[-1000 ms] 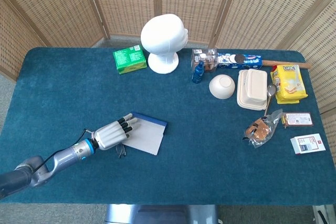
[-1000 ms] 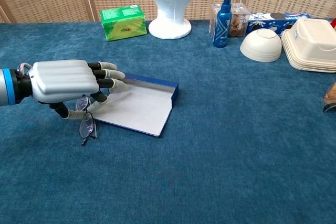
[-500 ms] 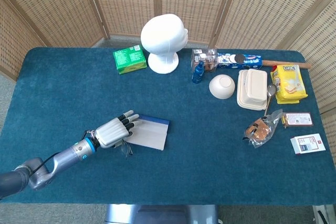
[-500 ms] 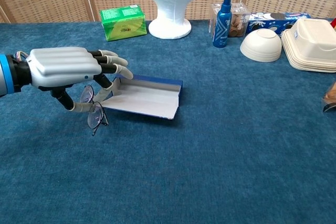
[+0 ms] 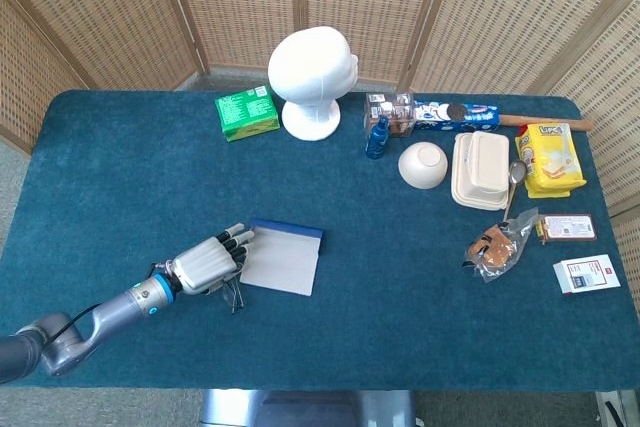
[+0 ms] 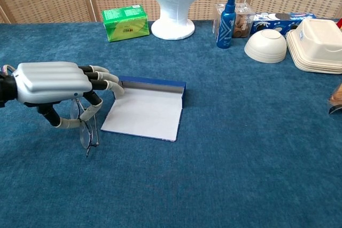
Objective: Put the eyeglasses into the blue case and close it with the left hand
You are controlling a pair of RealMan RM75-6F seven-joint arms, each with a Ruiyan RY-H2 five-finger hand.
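The blue case (image 5: 282, 257) lies open and flat on the teal table, white lining up, with its blue wall on the far side; the chest view shows the case (image 6: 144, 113) at centre left. My left hand (image 5: 205, 265) hovers just left of it, palm down. In the chest view the left hand (image 6: 53, 81) pinches the thin-framed eyeglasses (image 6: 85, 129) between thumb and a finger. They hang below the hand, off the case's left edge. The eyeglasses (image 5: 233, 294) show faintly in the head view. My right hand is not in either view.
At the back stand a white mannequin head (image 5: 312, 77), a green box (image 5: 247, 112) and a blue bottle (image 5: 377, 137). A white bowl (image 5: 423, 164), stacked white containers (image 5: 481, 169) and snack packets (image 5: 549, 159) fill the right side.
My left hand has drawn back to the left and toward me with the eyeglasses. The case, tipped and skewed earlier, now lies flat and square.
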